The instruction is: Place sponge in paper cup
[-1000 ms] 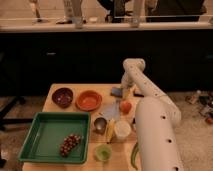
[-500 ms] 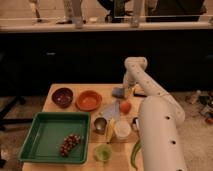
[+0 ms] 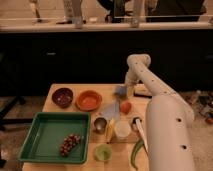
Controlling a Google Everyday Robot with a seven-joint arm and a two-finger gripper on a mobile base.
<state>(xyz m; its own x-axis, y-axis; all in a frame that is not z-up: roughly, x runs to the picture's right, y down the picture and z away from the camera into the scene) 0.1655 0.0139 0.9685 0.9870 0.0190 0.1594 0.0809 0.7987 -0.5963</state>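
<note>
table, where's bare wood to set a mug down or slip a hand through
Bare wood shows along the far edge of the wooden table behind the dark red bowl and orange bowl, and at the front between the translucent green cup and long green vegetable. Around the white paper cup it is crowded; the gripper hangs near the far edge.
</note>
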